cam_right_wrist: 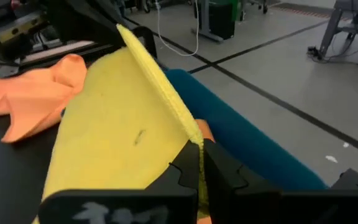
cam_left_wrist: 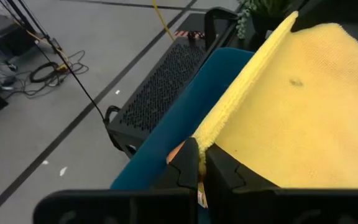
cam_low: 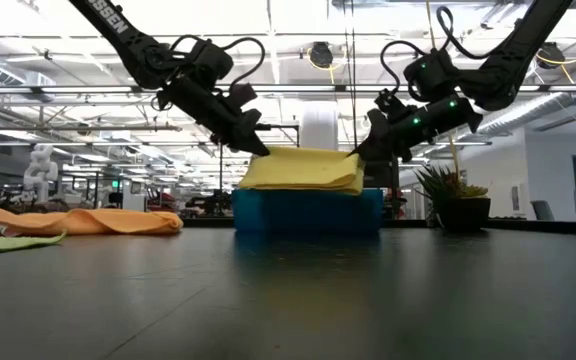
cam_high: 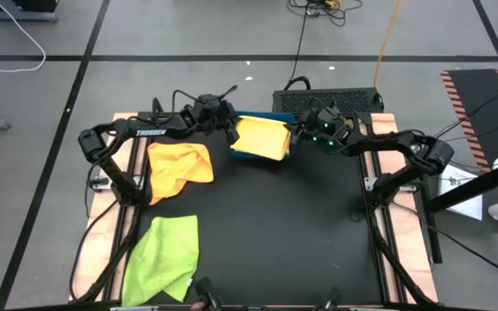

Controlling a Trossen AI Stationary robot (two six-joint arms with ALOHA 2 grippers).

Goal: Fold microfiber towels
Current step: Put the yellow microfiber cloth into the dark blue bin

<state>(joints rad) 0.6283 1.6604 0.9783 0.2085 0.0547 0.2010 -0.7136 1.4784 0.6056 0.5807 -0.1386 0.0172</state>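
- Folded towel (cam_high: pixel 263 138) is held over the tray (cam_high: pixel 266 161), at the table's (cam_high: pixel 275 233) far edge.
- Two more towels (cam_high: pixel 178 167) lie left of it.

yellow towel (cam_left_wrist: pixel 303 106): soft nubby cloth | blue tray (cam_low: pixel 308 212): smooth rigid plastic | table (cam_high: pixel 275 225): matt black | orange towel (cam_high: pixel 180 166): limp cloth

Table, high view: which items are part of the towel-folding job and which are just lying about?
Job:
- yellow towel, folded, held over the blue tray by left pincer and right pincer, both shut on its edge
- orange towel, crumpled, on the table
- lime green towel, near the table's front-left edge

Lying about:
- potted plant
- black perforated box behind the table
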